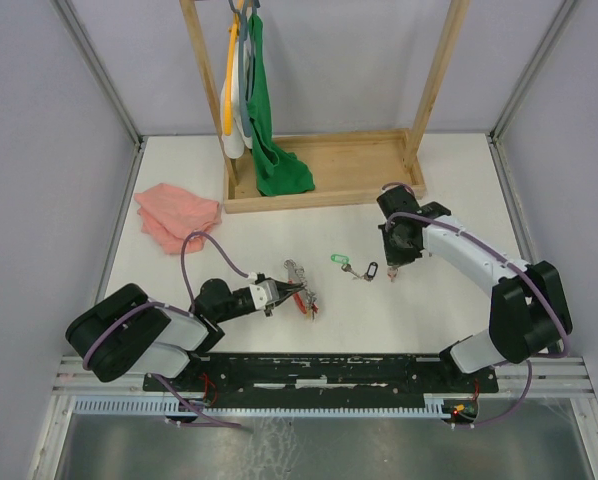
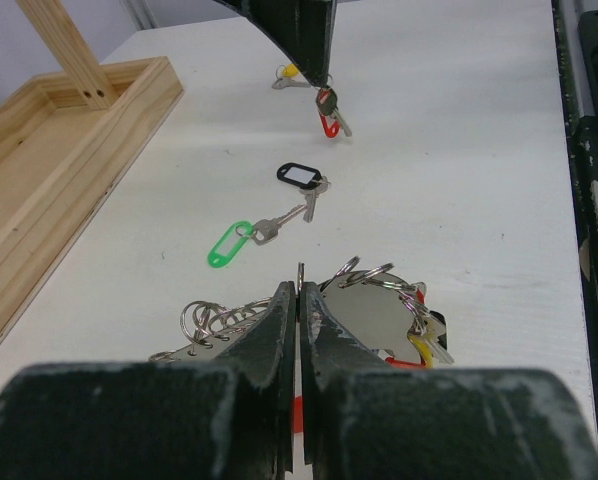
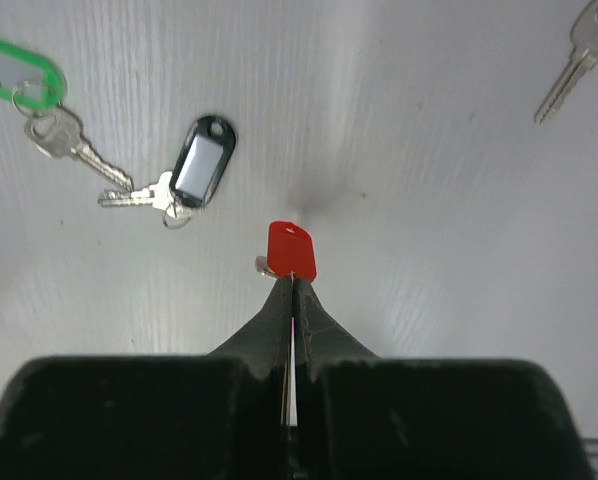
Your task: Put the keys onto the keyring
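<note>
White desk (image 1: pixel 459 190) fills the scene. A wooden tray (image 1: pixel 359 165) and a hanging green cloth (image 1: pixel 269 130) stand at the far side, and a pink cloth (image 1: pixel 176 215) lies at the left.

Near the middle, the keyring (image 1: pixel 301 290) sits at the tip of the left claw (image 1: pixel 277 292). It is a flat holder, part red and part grey, carrying a bunch of small silver keys. The left claw is clenched on it. Its wrist view shows what the top view cannot: a thin metal ring standing upright between the shut fingertips, with small rings and keys spread to either side.

Right of the keyring and apart from it lie a green key (image 1: pixel 339 261) and a black key (image 1: pixel 369 270). Each is silver with an oblong plastic tag, and their blades lie close together.

Further right, the right claw (image 1: pixel 393 272) points down at the desk, clenched on a red key (image 3: pixel 292 250). Its wrist view shows the fingertips pinching the near end of the red tag, which is too small to make out from above. The left wrist view shows that tag hanging at the claw tip with its silver blade beside it, and a yellow tag (image 2: pixel 291 71) on the desk beyond. The right wrist view shows the yellow tag's silver key (image 3: pixel 577 55) in its upper right corner.
</note>
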